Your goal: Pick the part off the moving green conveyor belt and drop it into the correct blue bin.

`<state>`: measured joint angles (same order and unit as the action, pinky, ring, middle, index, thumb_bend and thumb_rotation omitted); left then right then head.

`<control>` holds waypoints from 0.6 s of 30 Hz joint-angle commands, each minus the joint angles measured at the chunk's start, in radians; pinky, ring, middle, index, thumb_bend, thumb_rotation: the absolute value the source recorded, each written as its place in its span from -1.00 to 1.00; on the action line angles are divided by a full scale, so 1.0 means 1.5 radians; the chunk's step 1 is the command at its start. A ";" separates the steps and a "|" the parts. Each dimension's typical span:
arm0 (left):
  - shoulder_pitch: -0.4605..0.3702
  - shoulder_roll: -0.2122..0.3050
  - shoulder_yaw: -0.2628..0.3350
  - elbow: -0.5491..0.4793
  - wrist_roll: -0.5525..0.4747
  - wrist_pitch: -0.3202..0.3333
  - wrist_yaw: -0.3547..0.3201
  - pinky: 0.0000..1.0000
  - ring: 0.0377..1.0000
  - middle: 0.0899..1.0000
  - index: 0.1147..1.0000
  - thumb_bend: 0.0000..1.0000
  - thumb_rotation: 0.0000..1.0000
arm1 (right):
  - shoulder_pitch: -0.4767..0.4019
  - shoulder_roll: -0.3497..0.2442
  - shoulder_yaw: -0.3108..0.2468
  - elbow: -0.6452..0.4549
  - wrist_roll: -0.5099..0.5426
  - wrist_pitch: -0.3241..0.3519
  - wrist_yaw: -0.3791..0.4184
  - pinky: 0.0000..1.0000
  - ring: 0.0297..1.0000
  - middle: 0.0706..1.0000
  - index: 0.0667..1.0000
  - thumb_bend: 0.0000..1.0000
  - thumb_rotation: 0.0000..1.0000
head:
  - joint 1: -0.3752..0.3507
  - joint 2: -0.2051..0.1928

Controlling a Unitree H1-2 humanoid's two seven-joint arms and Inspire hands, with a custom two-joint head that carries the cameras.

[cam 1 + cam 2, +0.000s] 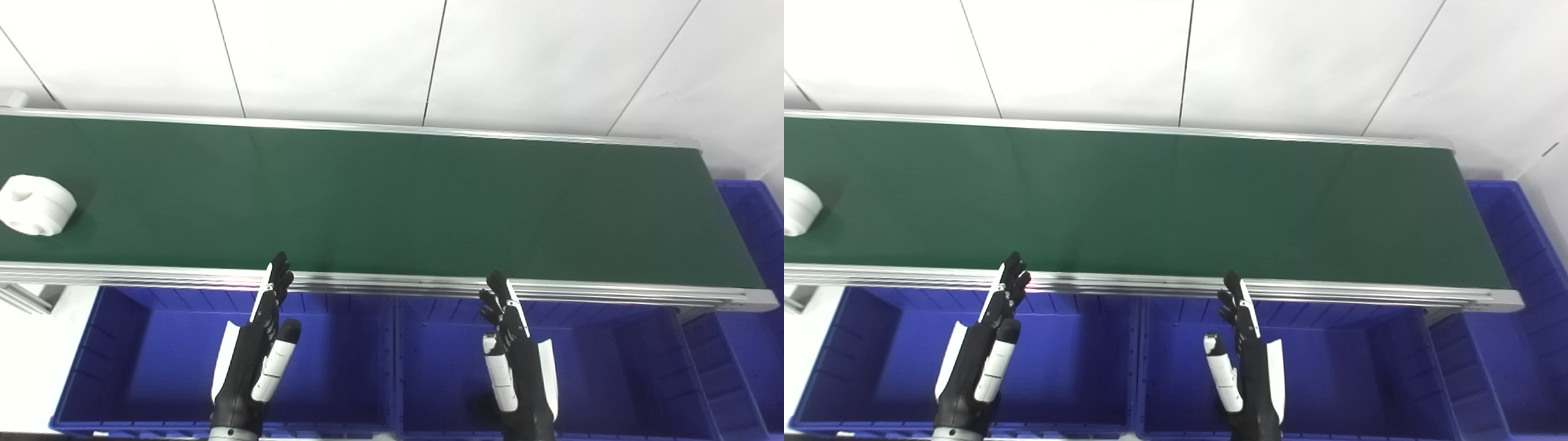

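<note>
In the left eye view, the white part [35,204] is seen far left on the conveyor belt [392,202], well apart from the left hand [254,355] and right hand [517,361], both held spread and empty over the blue bins [122,343]. In the right eye view, the part is cut by the frame edge; a late reach could let it pass ungrasped.

The left hand [254,361] and right hand [517,367] are alike: slim black fingers [278,275] with knuckled segments, a thumb [274,361] sheathed in a white shell with a black tip, and white panels edging each black palm.
</note>
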<state>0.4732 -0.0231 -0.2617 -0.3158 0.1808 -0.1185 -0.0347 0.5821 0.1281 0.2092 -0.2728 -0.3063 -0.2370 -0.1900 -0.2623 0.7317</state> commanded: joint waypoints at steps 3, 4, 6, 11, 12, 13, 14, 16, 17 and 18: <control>-0.001 -0.007 -0.005 -0.020 -0.001 -0.006 0.001 1.00 0.95 1.00 1.00 0.34 0.94 | 0.003 0.019 0.009 -0.029 0.002 0.012 0.003 0.74 0.81 0.87 0.90 0.44 1.00 | 0.000 0.001; -0.001 -0.007 -0.005 -0.020 0.000 -0.006 0.001 0.99 0.95 1.00 1.00 0.35 0.94 | 0.003 0.019 0.009 -0.031 0.003 0.016 0.004 0.74 0.81 0.87 0.90 0.44 1.00 | 0.000 0.001; -0.001 -0.007 -0.006 -0.020 -0.003 -0.006 0.000 0.99 0.95 1.00 1.00 0.35 0.93 | 0.003 0.018 0.009 -0.032 0.003 0.017 0.003 0.73 0.80 0.87 0.90 0.44 1.00 | -0.001 0.002; 0.000 -0.007 -0.007 -0.022 -0.006 -0.003 -0.001 0.99 0.95 1.00 1.00 0.35 0.92 | 0.002 0.017 0.010 -0.031 -0.002 0.015 0.000 0.71 0.79 0.86 0.89 0.43 1.00 | -0.001 0.003; 0.000 -0.007 -0.008 -0.023 -0.006 -0.003 -0.001 0.99 0.95 1.00 1.00 0.35 0.92 | 0.002 0.017 0.010 -0.033 0.000 0.018 0.002 0.72 0.80 0.86 0.89 0.45 1.00 | -0.001 0.003; 0.000 -0.007 -0.008 -0.023 -0.005 -0.001 -0.001 0.99 0.95 1.00 1.00 0.34 0.92 | 0.003 0.017 0.010 -0.034 0.001 0.020 0.003 0.72 0.80 0.86 0.90 0.47 1.00 | -0.001 0.003; 0.000 -0.007 -0.009 -0.024 -0.005 0.000 -0.001 0.99 0.95 1.00 1.00 0.34 0.92 | 0.003 0.018 0.010 -0.035 0.001 0.021 0.003 0.72 0.79 0.86 0.89 0.45 1.00 | -0.001 0.003; 0.001 -0.006 -0.010 -0.026 -0.004 0.003 -0.002 0.98 0.95 1.00 1.00 0.34 0.92 | 0.002 0.018 0.009 -0.034 -0.001 0.020 0.001 0.71 0.79 0.85 0.89 0.42 1.00 | -0.001 0.003; 0.001 -0.006 -0.011 -0.027 -0.006 0.005 -0.002 0.99 0.95 1.00 1.00 0.33 0.92 | 0.001 0.018 0.009 -0.032 -0.003 0.018 -0.001 0.70 0.78 0.85 0.89 0.41 1.00 | -0.001 0.003; 0.001 -0.006 -0.011 -0.027 -0.006 0.006 -0.001 0.99 0.95 1.00 1.00 0.33 0.92 | 0.001 0.019 0.008 -0.030 -0.004 0.015 -0.002 0.70 0.78 0.85 0.89 0.41 1.00 | -0.001 0.003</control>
<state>0.4735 -0.0230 -0.2725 -0.3302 0.1783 -0.0975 -0.0356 0.5822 0.1279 0.2096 -0.2804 -0.3073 -0.2062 -0.1879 -0.2638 0.7363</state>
